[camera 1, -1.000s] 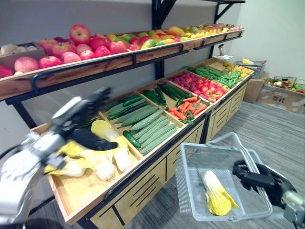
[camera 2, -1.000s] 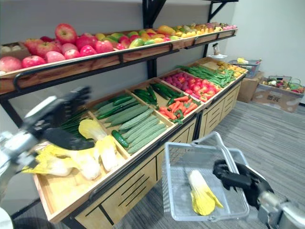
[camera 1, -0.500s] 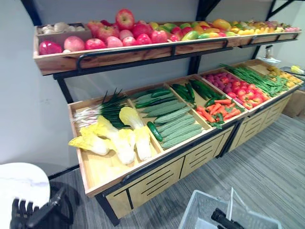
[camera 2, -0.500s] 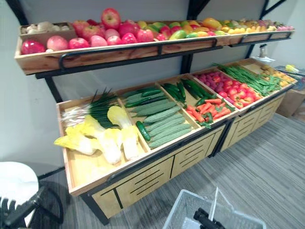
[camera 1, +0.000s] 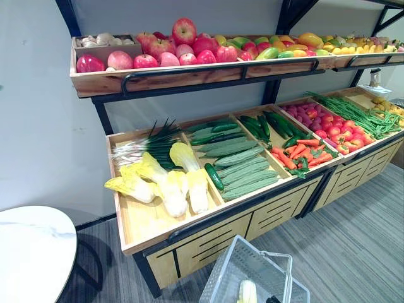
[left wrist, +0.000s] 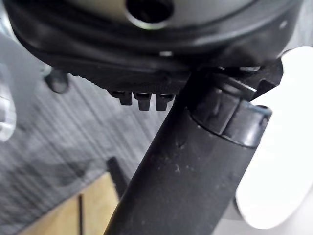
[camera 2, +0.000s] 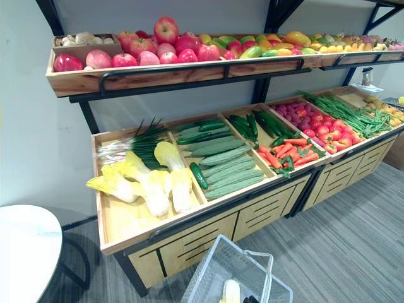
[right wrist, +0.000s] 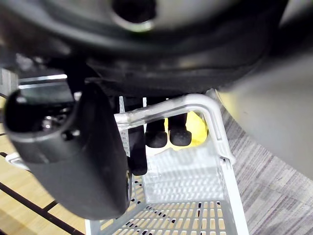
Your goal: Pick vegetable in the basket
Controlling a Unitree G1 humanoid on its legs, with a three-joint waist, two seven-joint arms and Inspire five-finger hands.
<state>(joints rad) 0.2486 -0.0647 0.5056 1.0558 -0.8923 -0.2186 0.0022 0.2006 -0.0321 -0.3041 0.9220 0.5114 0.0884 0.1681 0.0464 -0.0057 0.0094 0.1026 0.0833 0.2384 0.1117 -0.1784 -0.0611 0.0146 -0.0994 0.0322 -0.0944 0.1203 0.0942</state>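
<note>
Grey wall [camera 1: 38,113], striped grey carpet [camera 1: 353,246], and against the wall a two-tier wooden produce stand [camera 1: 189,233]. Apples [camera 1: 183,47] along the upper shelf. Below, crates of scallions [camera 1: 148,142], napa cabbages [camera 1: 167,186], cucumbers [camera 1: 243,173] and carrots [camera 1: 300,154]. Off to the left, a round white desk [camera 1: 31,252].

Low in front of the stand, a grey mesh basket [camera 1: 230,271] with one napa cabbage [camera 1: 247,291] already lying inside, pale end up.

Probably light for its bulk. Firm along the white ribs, loose and easily crushed at the yellow leaf tips. Smooth enough to slide out of a shallow pinch. Best taken across the thick lower stalk, wrapped round rather than nipped, and carried level to spare the leaves. Same handling for any further one from the crate.

Right robot hand [right wrist: 68,156] slung low and clenched on the basket handle [right wrist: 195,105], fingers [right wrist: 161,132] curled about the white bar, thumb alongside, a patch of yellow leaf just past them.

Left robot hand [left wrist: 195,161] hanging low near the desk's edge, above the carpet. Released and empty, thumb thrust out straight, grasping nothing. Well apart from the cabbage crate, so likely a long reach up and forward for another pick.
</note>
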